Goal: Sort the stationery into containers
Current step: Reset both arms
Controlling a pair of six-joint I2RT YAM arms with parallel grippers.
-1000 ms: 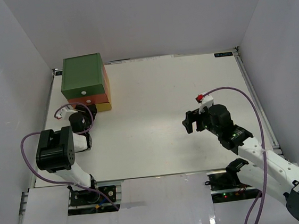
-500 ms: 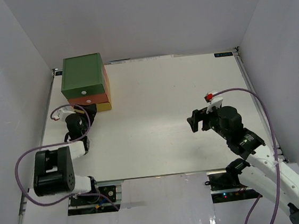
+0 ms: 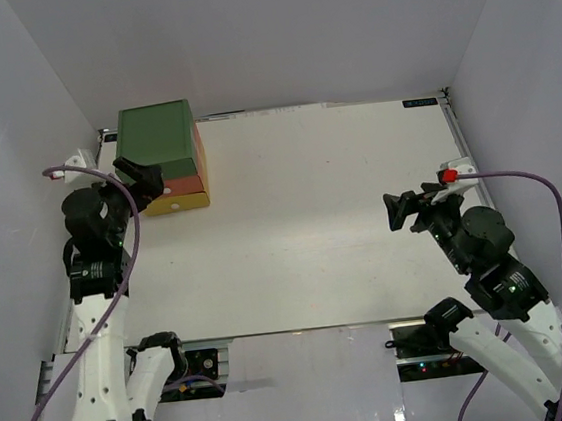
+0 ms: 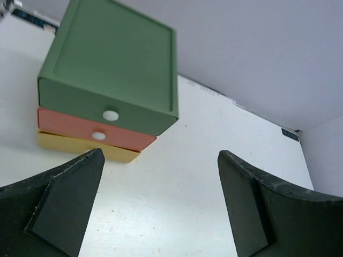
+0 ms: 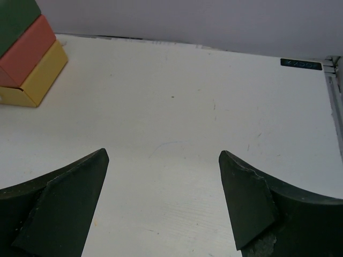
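Observation:
The containers are a stacked chest (image 3: 162, 158) at the table's back left: green drawer (image 4: 112, 69) on top, orange drawer (image 4: 86, 128) in the middle, yellow drawer (image 4: 80, 147) at the bottom. White knobs (image 4: 110, 114) show on the green and orange fronts, and all drawers look shut. No stationery shows in any view. My left gripper (image 3: 139, 177) hovers raised in front of the chest's left part, open and empty (image 4: 161, 160). My right gripper (image 3: 408, 207) is over the right half of the table, open and empty (image 5: 163, 160). The chest appears far left in the right wrist view (image 5: 29, 59).
White walls enclose the table on three sides. A small dark label (image 5: 300, 63) is stuck at the back right edge, beside a metal rail (image 3: 479, 185) along the right side. Purple cables loop off both arms.
The left arm rose from low on the table to the front of the chest, and its jaws opened wide. The right arm rose and moved to the right.

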